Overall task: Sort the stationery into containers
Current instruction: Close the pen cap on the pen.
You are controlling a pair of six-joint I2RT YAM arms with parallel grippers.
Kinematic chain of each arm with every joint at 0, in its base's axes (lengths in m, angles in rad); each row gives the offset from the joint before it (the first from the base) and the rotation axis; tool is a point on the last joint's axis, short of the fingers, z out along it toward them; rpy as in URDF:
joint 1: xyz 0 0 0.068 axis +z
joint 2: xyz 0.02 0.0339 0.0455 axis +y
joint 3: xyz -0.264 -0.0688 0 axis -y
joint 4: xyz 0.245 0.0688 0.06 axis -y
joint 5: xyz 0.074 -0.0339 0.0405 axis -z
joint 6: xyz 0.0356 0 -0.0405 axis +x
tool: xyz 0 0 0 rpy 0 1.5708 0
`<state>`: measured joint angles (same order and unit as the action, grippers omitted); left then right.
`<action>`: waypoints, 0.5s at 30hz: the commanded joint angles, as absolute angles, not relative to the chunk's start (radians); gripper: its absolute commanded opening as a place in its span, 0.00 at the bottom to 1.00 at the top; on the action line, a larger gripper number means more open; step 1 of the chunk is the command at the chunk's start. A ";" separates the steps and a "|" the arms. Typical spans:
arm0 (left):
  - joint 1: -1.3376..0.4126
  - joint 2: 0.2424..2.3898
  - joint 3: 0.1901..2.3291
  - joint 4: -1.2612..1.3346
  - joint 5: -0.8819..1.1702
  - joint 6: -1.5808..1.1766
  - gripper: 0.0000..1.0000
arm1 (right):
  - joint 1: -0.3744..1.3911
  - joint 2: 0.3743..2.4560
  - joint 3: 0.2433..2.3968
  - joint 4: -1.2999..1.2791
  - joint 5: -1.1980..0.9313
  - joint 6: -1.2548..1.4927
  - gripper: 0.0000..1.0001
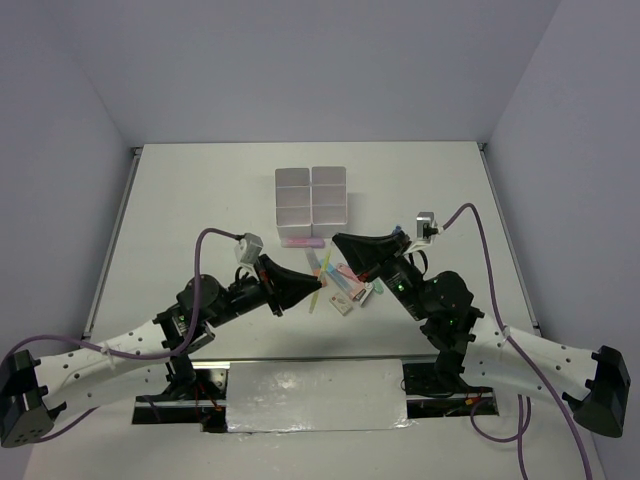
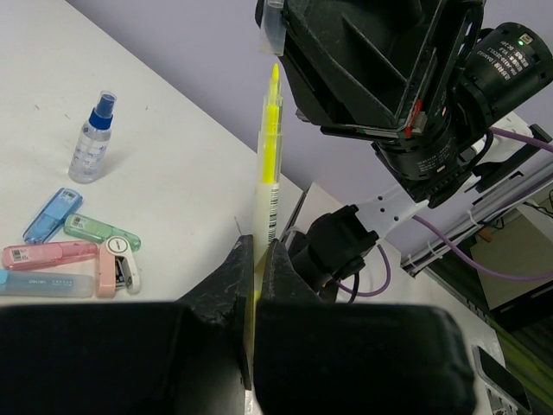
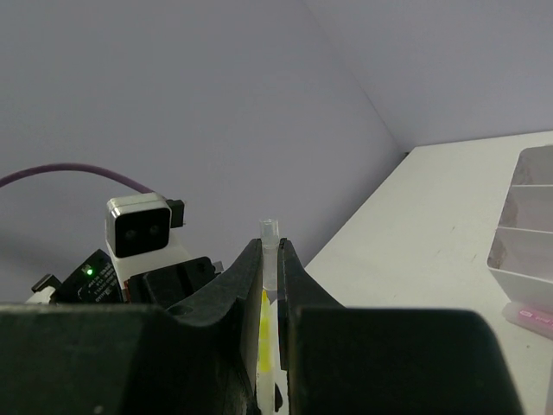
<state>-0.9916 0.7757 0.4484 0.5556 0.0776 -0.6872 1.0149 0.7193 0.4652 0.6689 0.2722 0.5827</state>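
My left gripper point(image 2: 257, 246) point(image 1: 316, 287) is shut on a thin yellow pen point(image 2: 270, 164) and holds it upright off the table. My right gripper point(image 3: 270, 246) point(image 1: 338, 241) is shut on the pen's clear cap point(image 3: 270, 229), right over the yellow tip; the cap also shows in the left wrist view point(image 2: 274, 26). The white six-compartment container point(image 1: 312, 195) point(image 3: 527, 216) stands behind both grippers. More stationery point(image 1: 350, 283) lies under the right gripper: a blue-capped clear bottle point(image 2: 91, 143) and blue point(image 2: 52, 214), green point(image 2: 102, 231) and pink point(image 2: 43, 255) pieces.
A pink piece point(image 1: 303, 242) point(image 3: 531, 316) lies against the container's near side. The two arms meet over the table's middle, the right wrist close above the left gripper. Grey walls stand at the left, right and back.
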 commanded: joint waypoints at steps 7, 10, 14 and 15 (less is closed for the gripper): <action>-0.974 0.772 0.439 0.649 0.101 -0.701 0.00 | 1.026 0.724 0.486 0.713 0.261 0.578 0.00; -0.970 0.773 0.442 0.649 0.106 -0.701 0.00 | 1.026 0.726 0.480 0.719 0.259 0.586 0.00; -0.966 0.778 0.442 0.661 0.118 -0.701 0.00 | 1.026 0.730 0.480 0.710 0.259 0.589 0.00; -0.966 0.778 0.440 0.664 0.121 -0.701 0.00 | 1.028 0.732 0.479 0.710 0.258 0.592 0.00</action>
